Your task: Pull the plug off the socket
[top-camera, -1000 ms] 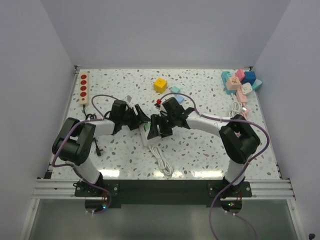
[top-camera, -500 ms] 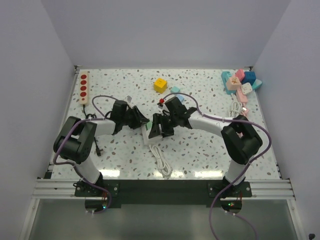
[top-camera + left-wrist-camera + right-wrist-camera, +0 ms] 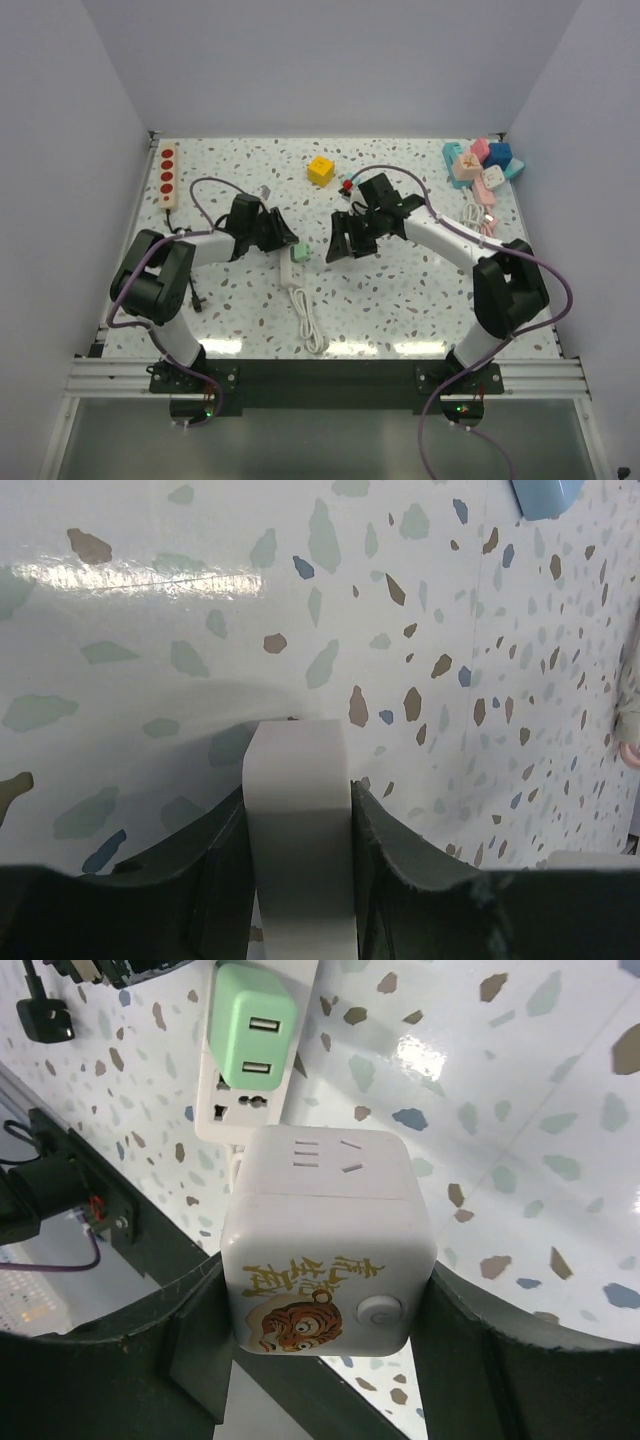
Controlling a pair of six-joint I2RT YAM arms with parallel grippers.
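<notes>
Right gripper (image 3: 347, 237): jaws clenched on the white cube-shaped plug with a tiger print (image 3: 325, 1250), gripped on two opposite sides. Left gripper (image 3: 280, 237): jaws clamped across the end of the white plastic power strip (image 3: 291, 270). The cube sits just right of the strip and apart from it in the top view. I'd judge the prongs are out, though the prong face is hidden. A mint-green USB adapter (image 3: 300, 253) is plugged into the strip, right by the left jaws.

Step in hand, as I read it: carry the cube clear and set it down. Left should pin the strip flat so it doesn't trail. Right moves straight away from the strip, no twist, grip centred so the cube can't rotate out.

Room: the speckled counter (image 3: 400, 300) right of the strip is open. A white cord (image 3: 308, 325) trails from the strip toward the near edge, so avoid it. A yellow cube (image 3: 320, 170) lies beyond the strip. A pastel block pile (image 3: 480, 165) sits far right of it, in the back corner.
</notes>
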